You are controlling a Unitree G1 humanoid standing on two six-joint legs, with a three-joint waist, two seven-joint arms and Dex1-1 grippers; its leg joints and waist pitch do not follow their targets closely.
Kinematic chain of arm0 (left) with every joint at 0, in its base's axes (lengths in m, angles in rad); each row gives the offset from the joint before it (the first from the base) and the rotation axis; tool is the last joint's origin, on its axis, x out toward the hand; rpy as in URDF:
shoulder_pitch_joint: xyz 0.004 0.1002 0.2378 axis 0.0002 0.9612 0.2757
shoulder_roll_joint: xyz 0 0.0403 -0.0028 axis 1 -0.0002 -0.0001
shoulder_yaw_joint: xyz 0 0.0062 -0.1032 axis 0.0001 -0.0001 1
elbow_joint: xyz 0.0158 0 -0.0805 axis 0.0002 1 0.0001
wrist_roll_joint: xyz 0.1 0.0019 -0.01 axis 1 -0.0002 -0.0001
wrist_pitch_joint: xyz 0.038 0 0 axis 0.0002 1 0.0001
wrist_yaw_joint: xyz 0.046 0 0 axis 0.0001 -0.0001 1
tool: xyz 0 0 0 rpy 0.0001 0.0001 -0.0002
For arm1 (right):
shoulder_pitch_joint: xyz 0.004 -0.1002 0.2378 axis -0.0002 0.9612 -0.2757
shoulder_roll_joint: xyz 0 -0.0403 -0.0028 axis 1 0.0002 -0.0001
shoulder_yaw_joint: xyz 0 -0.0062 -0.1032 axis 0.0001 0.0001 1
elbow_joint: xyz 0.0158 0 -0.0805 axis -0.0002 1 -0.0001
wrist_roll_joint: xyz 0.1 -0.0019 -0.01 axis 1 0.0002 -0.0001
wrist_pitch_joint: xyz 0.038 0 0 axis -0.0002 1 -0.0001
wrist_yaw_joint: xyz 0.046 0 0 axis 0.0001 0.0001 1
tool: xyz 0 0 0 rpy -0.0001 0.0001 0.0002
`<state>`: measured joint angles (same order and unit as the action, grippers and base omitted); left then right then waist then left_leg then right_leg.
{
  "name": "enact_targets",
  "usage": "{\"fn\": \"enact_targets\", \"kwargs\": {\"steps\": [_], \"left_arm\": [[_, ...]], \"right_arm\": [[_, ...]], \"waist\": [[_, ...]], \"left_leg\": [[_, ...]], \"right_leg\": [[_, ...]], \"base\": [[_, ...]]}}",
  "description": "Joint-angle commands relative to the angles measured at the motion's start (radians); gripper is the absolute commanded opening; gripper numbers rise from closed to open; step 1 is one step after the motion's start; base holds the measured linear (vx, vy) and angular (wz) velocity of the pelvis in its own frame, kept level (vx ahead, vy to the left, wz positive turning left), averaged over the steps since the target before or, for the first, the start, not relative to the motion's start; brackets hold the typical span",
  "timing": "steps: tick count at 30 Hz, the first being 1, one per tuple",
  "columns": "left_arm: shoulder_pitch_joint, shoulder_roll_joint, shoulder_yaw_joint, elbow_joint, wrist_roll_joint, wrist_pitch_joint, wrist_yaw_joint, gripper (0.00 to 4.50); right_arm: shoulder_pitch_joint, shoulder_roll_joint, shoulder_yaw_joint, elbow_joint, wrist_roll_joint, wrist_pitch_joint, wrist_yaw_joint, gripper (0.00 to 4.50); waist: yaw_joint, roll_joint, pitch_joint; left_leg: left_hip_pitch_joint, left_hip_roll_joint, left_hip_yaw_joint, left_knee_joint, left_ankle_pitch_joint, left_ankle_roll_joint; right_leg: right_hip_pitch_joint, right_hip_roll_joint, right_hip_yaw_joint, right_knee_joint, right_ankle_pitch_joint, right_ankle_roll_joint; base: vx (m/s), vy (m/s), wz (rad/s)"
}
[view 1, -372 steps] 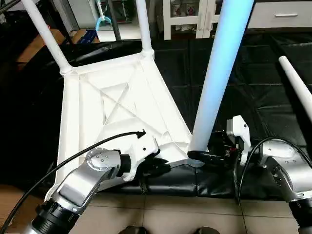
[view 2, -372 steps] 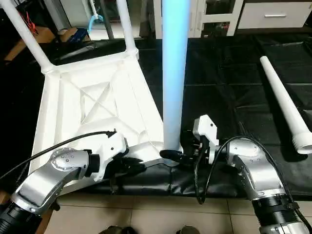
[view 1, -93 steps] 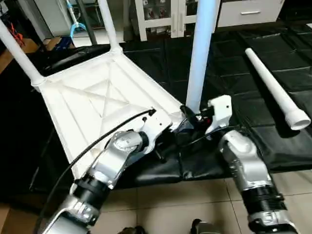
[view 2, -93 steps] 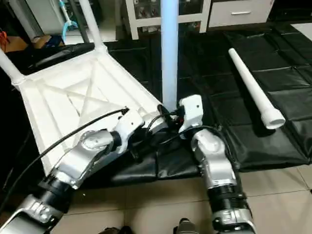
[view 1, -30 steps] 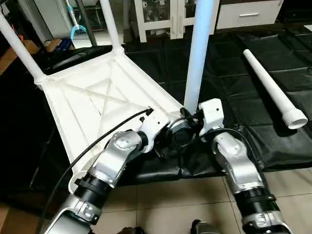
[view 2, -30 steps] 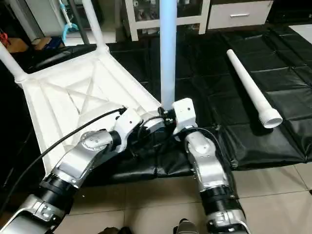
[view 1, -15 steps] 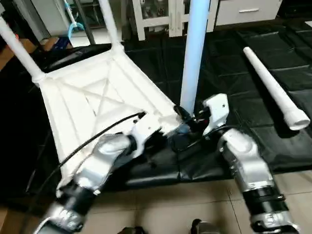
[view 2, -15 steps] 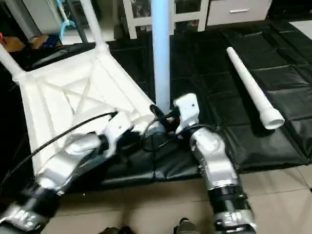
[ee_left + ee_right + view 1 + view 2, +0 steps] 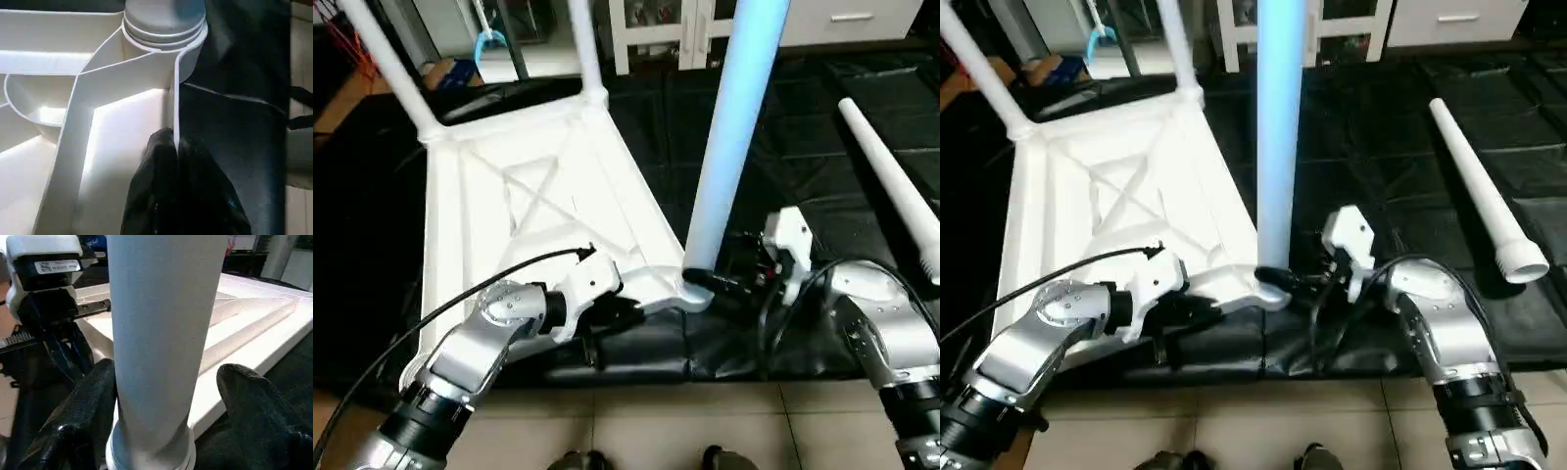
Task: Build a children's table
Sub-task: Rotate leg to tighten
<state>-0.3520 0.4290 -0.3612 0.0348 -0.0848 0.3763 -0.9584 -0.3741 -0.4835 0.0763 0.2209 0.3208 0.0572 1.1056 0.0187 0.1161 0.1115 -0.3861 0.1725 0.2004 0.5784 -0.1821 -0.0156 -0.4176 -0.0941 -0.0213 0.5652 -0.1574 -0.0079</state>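
On black matting, inverted tabletop (image 9: 509, 225); third leg (image 9: 734, 137) upright in its 5 o'clock corner socket, long axis vertical. Right gripper (image 9: 161, 396), nearer, straddles leg base, fingers spread. Left gripper (image 9: 171, 161), pressed together, pinches the rim just left of the third leg.

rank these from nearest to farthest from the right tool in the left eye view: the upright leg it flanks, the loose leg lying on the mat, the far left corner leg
1. The upright leg, standing in the near corner socket right between the right tool's fingers.
2. The loose leg, lying on the black mat off to the right.
3. The far left corner leg, across the tabletop at its far left corner.
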Motion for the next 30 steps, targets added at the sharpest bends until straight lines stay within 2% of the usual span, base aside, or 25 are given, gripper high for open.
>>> {"fn": "enact_targets", "kwargs": {"steps": [1, 6, 8, 11, 13, 16, 17, 20, 23, 26, 27, 28, 29, 30], "left_arm": [[0.037, 0.019, -0.065, 0.010, 0.005, 0.035, -0.050, 0.00], [0.037, 0.015, -0.068, 0.005, 0.006, 0.038, -0.050, 0.00], [0.037, 0.016, -0.068, 0.002, 0.007, 0.043, -0.052, 0.00], [0.036, 0.017, -0.069, 0.001, 0.009, 0.046, -0.052, 0.00], [0.035, 0.016, -0.069, 0.001, 0.010, 0.047, -0.051, 0.00], [0.034, 0.015, -0.069, 0.002, 0.012, 0.046, -0.049, 0.00], [0.034, 0.015, -0.069, 0.003, 0.012, 0.046, -0.049, 0.00], [0.033, 0.012, -0.069, 0.005, 0.013, 0.047, -0.047, 0.00], [0.026, -0.004, -0.065, 0.026, 0.021, 0.040, -0.029, 0.00], [0.015, -0.022, -0.060, 0.049, 0.029, 0.035, -0.005, 0.00], [-0.005, -0.049, -0.057, 0.083, 0.044, 0.023, 0.030, 0.00], [-0.021, -0.068, -0.056, 0.107, 0.055, 0.017, 0.054, 0.00], [-0.048, -0.101, -0.052, 0.144, 0.073, 0.010, 0.101, 0.00], [-0.048, -0.101, -0.052, 0.144, 0.073, 0.010, 0.101, 0.00]], "right_arm": [[0.000, -0.006, -0.023, 0.002, 0.020, 0.001, 0.015, 3.34], [0.002, -0.007, -0.008, 0.008, 0.032, 0.009, 0.040, 3.34], [0.002, -0.008, -0.005, 0.017, 0.033, 0.009, 0.055, 3.09], [0.003, -0.008, -0.003, 0.019, 0.040, 0.027, 0.070, 2.89], [0.007, -0.008, -0.002, 0.021, 0.043, 0.043, 0.076, 2.58], [0.011, -0.010, -0.004, 0.026, 0.050, 0.061, 0.073, 2.45], [0.011, -0.010, -0.004, 0.028, 0.049, 0.061, 0.071, 2.22], [0.007, -0.006, -0.011, 0.049, 0.028, 0.050, 0.040, 2.07], [-0.010, 0.016, -0.020, 0.097, -0.023, 0.036, -0.054, 1.88], [-0.014, 0.030, -0.016, 0.116, -0.060, 0.044, -0.122, 1.86], [-0.012, 0.054, -0.008, 0.124, -0.095, 0.067, -0.202, 1.86], [-0.010, 0.075, -0.006, 0.126, -0.114, 0.088, -0.263, 1.85], [-0.010, 0.113, -0.006, 0.130, -0.141, 0.110, -0.359, 1.85], [-0.010, 0.113, -0.006, 0.130, -0.141, 0.110, -0.359, 1.85]], "waist": [[-0.004, -0.017, -0.062], [-0.007, -0.019, -0.062], [-0.008, -0.019, -0.062], [-0.008, -0.018, -0.067], [-0.007, -0.018, -0.069], [-0.006, -0.018, -0.068], [-0.006, -0.018, -0.068], [-0.007, -0.019, -0.066], [-0.010, -0.019, -0.065], [-0.018, -0.022, -0.058], [-0.021, -0.024, -0.055], [-0.024, -0.026, -0.053], [-0.025, -0.024, -0.052], [-0.030, -0.025, -0.050]], "left_leg": [[0.026, 0.049, -0.019, -0.069, -0.219, 0.108], [0.026, 0.047, -0.020, -0.070, -0.260, 0.079], [0.026, 0.047, -0.020, -0.071, -0.261, 0.076], [0.024, 0.046, -0.020, -0.067, -0.234, 0.087], [0.022, 0.045, -0.020, -0.064, -0.206, 0.101], [0.020, 0.045, -0.019, -0.063, -0.196, 0.111], [0.020, 0.045, -0.019, -0.063, -0.200, 0.109], [0.021, 0.046, -0.020, -0.065, -0.224, 0.098], [0.020, 0.045, -0.021, -0.067, -0.248, 0.081], [0.023, 0.042, -0.022, -0.074, -0.319, 0.048], [0.021, 0.042, -0.026, -0.076, -0.341, 0.035], [0.022, 0.041, -0.025, -0.077, -0.353, 0.028], [0.028, 0.040, -0.027, -0.079, -0.385, 0.008], [0.028, 0.037, -0.027, -0.079, -0.400, 0.000]], "right_leg": [[0.043, -0.034, 0.013, -0.051, -0.235, -0.256], [0.040, -0.033, 0.018, -0.054, -0.274, -0.238], [0.039, -0.034, 0.019, -0.054, -0.276, -0.235], [0.042, -0.034, 0.019, -0.051, -0.241, -0.240], [0.043, -0.034, 0.018, -0.048, -0.212, -0.248], [0.044, -0.035, 0.017, -0.048, -0.214, -0.251], [0.044, -0.035, 0.017, -0.048, -0.221, -0.250], [0.042, -0.035, 0.018, -0.052, -0.260, -0.241], [0.039, -0.036, 0.018, -0.054, -0.295, -0.232], [0.034, -0.034, 0.018, -0.064, -0.395, -0.202], [0.034, -0.035, 0.018, -0.066, -0.433, -0.187], [0.031, -0.033, 0.018, -0.070, -0.454, -0.177], [0.024, -0.033, 0.019, -0.075, -0.503, -0.157], [0.022, -0.032, 0.018, -0.078, -0.530, -0.147]], "base": [[0.000, 0.000, 0.00], [0.000, 0.000, 0.00], [0.000, 0.000, 0.00], [0.000, 0.000, 0.00], [0.000, 0.000, 0.00], [0.000, 0.000, 0.00], [0.000, 0.000, 0.00], [0.000, 0.000, 0.00], [0.000, 0.000, 0.00], [0.000, 0.000, 0.00], [0.000, 0.000, 0.00], [0.000, 0.000, 0.00], [-0.051, -0.005, -0.02], [-0.064, -0.004, -0.04]]}}
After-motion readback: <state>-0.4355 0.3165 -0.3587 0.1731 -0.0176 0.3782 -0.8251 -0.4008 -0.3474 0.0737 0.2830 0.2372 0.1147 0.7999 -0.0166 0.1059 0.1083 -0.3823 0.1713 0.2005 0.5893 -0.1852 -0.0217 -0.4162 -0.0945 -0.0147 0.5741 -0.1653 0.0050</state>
